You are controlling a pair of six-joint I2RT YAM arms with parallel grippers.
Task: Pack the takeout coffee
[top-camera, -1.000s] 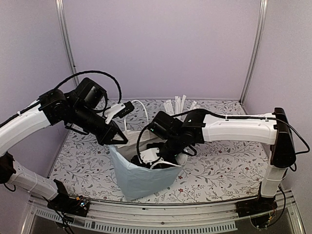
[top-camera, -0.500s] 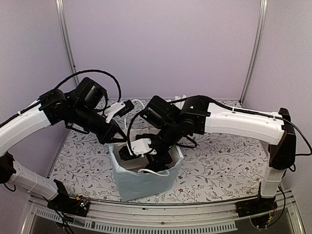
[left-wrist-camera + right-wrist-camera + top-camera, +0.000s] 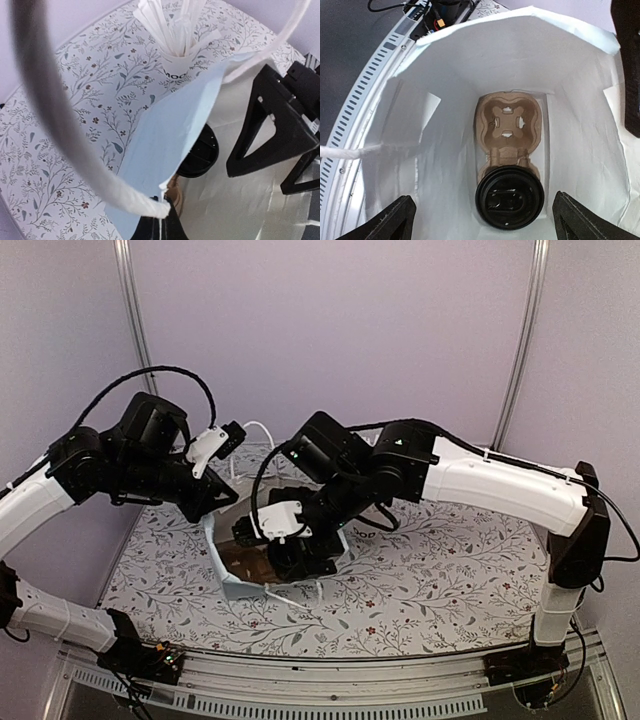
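Your L gripper (image 3: 212, 505) clamped shut on paper bag (image 3: 445, 75) rim, arm reaching in from left. R gripper (image 3: 285, 550) pointed down over bag mouth, jaws spread wide, empty; takeout coffee (image 3: 509, 197) sat in carrier (image 3: 507, 117) at bag bottom.

Your left arm (image 3: 35, 502) and right arm (image 3: 500, 485) have white shells on the long links and black housings at the joints and wrists. A black cable (image 3: 150, 370) loops above the left one. Each wrist bears a white block (image 3: 205, 445), perhaps a camera mount. The right hand (image 3: 484, 200) has black fingers (image 3: 395, 220).
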